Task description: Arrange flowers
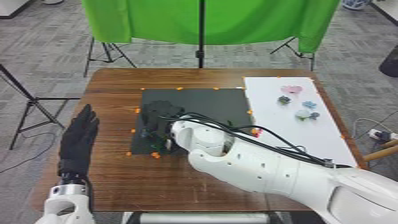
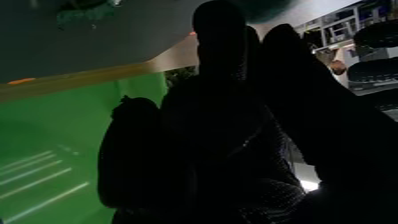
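The right hand (image 1: pixel 162 111) is hanging over the black mat (image 1: pixel 222 102).
Whether it is clasping anything, I cannot tell; left of the mat, the left hand (image 1: pixel 78 136) is holding its fingers straight, while the pink flower (image 1: pixel 291 89) and blue flower (image 1: pixel 309 104) are lying to the mat's right.

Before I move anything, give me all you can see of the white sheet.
The white sheet is flat and plain, like paper or thin board, on the right side of the brown table, beside the black sheet. It runs lengthwise front to back, with small orange bits along its edges. Toward its far end lie a pink flower, a dark green one and pale blue-grey ones. The right arm crosses above its near part; contact unclear.
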Available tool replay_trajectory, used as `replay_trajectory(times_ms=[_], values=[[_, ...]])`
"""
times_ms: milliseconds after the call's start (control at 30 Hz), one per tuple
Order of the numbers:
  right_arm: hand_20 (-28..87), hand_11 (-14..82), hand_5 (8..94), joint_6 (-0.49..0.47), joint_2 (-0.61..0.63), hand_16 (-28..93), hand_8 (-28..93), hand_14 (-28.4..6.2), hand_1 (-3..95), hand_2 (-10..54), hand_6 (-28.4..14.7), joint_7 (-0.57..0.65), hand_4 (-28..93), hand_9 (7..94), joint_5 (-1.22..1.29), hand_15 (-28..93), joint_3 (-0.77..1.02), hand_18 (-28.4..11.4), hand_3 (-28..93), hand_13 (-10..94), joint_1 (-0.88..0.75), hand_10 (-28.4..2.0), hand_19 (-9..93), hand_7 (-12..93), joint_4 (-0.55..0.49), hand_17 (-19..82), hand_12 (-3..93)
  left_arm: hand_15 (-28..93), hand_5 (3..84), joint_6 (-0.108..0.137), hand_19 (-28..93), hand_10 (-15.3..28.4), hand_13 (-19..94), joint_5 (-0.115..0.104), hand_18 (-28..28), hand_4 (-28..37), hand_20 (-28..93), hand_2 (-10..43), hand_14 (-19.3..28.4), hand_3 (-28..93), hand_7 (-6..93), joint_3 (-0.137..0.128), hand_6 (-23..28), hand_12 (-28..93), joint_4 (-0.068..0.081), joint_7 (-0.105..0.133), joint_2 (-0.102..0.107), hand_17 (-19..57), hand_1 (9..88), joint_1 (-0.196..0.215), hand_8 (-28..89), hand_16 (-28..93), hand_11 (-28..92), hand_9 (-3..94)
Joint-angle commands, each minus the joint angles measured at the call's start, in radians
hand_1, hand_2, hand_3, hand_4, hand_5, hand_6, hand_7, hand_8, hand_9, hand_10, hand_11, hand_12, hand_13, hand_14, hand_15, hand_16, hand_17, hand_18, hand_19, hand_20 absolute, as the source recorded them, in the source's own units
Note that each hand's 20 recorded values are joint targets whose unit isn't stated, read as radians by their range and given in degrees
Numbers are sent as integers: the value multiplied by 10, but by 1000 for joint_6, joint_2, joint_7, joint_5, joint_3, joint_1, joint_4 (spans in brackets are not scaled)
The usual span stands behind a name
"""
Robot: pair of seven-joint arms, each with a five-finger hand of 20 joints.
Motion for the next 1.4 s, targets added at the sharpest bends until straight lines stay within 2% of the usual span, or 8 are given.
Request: replay_trajectory(times_ms=[33, 133, 267, 433, 533, 633, 700, 1400], values=[[515, 151, 665, -19, 55, 349, -101, -25, 417, -95, 25, -1, -212, 829, -15, 553, 72, -92, 808, 916, 0, -89, 932, 185, -71, 676, 408, 40, 354, -10, 7, 89, 214, 5, 108, -283, 188, 67, 122, 632, -6, -3, 23, 197, 0, -12, -20, 21, 177, 23, -9, 82, 18, 282], [513, 177, 663, 20, 135, 347, -100, -25, 388, -95, 25, 13, -255, 827, -22, 550, 143, -93, 860, 920, -11, -92, 932, 181, -172, 674, 383, 47, 372, -10, 8, 94, 234, 5, 110, -283, 188, 59, 127, 629, 1, -8, 23, 197, -4, -14, -26, 24, 178, 32, -9, 82, 28, 310], [511, 197, 674, 62, 310, 357, -93, -28, 413, -95, 21, 54, -276, 824, -25, 541, 265, -101, 787, 918, -44, -102, 932, 173, -328, 660, 364, 57, 389, -6, 9, 101, 260, 3, 114, -283, 189, 51, 132, 623, 38, -14, 25, 187, -8, -16, -30, 29, 180, 46, -23, 77, 39, 344], [514, 217, 650, -142, 488, 356, -76, -49, 392, -95, 3, 170, -191, 760, -29, 546, 520, -117, 687, 878, -176, -143, 932, 135, -447, 621, 258, 76, 400, 0, 13, 107, 264, 5, 115, -283, 188, 42, 134, 628, 74, -22, 27, 171, -16, -25, -37, 29, 184, 63, -47, 67, 72, 353], [503, 186, 613, -216, 541, 349, -66, -64, 374, -95, -10, 234, -152, 718, -10, 544, 617, -130, 635, 848, -235, -163, 932, 109, -419, 593, 250, 81, 403, 1, 14, 108, 263, 8, 115, -283, 187, 38, 136, 633, 79, -26, 29, 165, -20, -26, -39, 29, 183, 69, -49, 65, 76, 354], [491, 160, 592, -405, 567, 343, -64, -74, 345, -95, -9, 325, -137, 702, 6, 543, 670, -135, 611, 839, -259, -179, 932, 88, -375, 584, 241, 88, 405, 2, 16, 109, 263, 8, 116, -283, 187, 36, 137, 637, 82, -29, 32, 163, -22, -27, -39, 28, 182, 71, -50, 64, 81, 354], [485, 141, 587, -462, 577, 337, -66, -73, 346, -95, -1, 358, -130, 699, 40, 541, 694, -134, 602, 841, -284, -187, 932, 80, -339, 584, 233, 90, 406, -1, 17, 109, 263, 8, 116, -283, 187, 36, 137, 636, 83, -30, 32, 161, -22, -29, -38, 28, 184, 69, -51, 61, 83, 355], [448, 171, 601, -336, 607, 337, -69, -50, 410, -95, 3, 407, -127, 745, -103, 520, 771, -103, 605, 885, -535, -163, 932, 97, -280, 623, 234, 103, 407, -22, 21, 110, 265, 21, 117, -283, 184, 30, 138, 642, 87, -32, 32, 153, -25, -59, -40, 27, 186, 69, -54, 53, 92, 355]])
